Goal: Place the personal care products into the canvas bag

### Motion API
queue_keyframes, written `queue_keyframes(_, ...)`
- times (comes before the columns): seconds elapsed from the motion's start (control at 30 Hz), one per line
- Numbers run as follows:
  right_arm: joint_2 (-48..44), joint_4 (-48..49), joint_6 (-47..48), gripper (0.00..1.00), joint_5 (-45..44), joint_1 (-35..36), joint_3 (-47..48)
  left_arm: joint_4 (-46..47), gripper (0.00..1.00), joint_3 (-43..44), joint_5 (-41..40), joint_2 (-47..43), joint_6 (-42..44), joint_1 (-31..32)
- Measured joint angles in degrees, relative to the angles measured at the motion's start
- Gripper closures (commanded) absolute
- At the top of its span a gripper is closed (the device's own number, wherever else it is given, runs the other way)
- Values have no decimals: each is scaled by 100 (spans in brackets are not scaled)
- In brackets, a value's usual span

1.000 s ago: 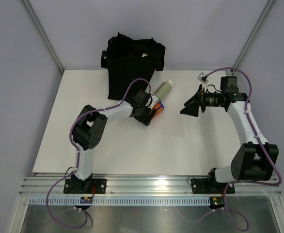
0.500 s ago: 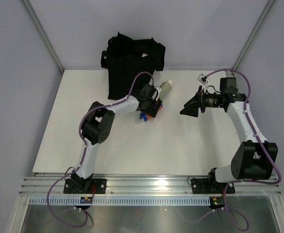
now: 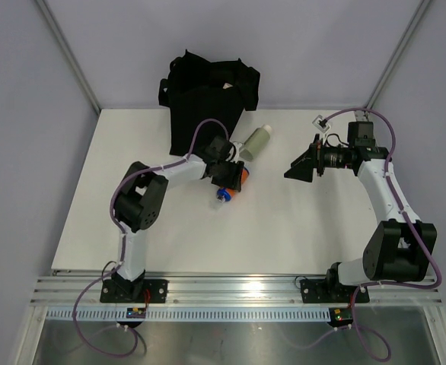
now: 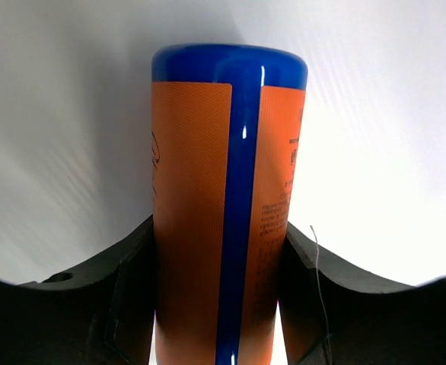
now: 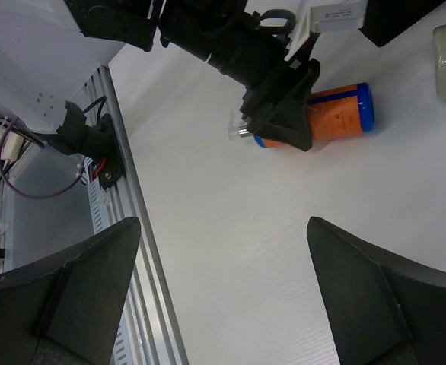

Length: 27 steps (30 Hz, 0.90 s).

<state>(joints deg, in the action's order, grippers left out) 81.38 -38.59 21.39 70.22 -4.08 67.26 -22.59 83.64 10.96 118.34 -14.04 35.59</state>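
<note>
Canvas bag [image 3: 200, 106] stands at far edge of table [image 3: 284, 228], within left arm's reach. Left arm stretched forward, elbow bent, wrist just in front of bag. Left gripper [image 3: 228, 181] clamped on both sides of orange bottle [image 4: 227, 190], 1 blue end jutting past fingers: likely mid-body hold for carry to bag. Sage green bottle [image 3: 255, 141] lies just right of bag, untouched. Right arm raised; right gripper [image 3: 297, 165] spread wide, holding nothing, well apart from both bottles.

Overhead view looks down on the table [image 3: 299, 228]; 2 wrist views share the orange bottle [image 4: 227, 228], left close, right distant.
</note>
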Motion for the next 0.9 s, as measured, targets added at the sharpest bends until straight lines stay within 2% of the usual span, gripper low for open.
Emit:
queue_keyframes(0.2, 0, 37, -66, 0, 0, -20, -2, 1226, 100, -1742, 1469, -905, -1362, -459)
queue_keyframes(0.4, 0, 129, -144, 0, -2, -48, -24, 2618, 100, -2677, 2306, -1440, -2664, -654)
queue_keyframes(0.7, 0, 275, -343, 0, -15, -63, -68, 4905, 100, -2771, 2940, -2197, -4795, -1040)
queue_keyframes(0.9, 0, 446, -525, 1, -33, -96, -153, 5300, 100, -2144, 2804, -2256, -5884, -1294)
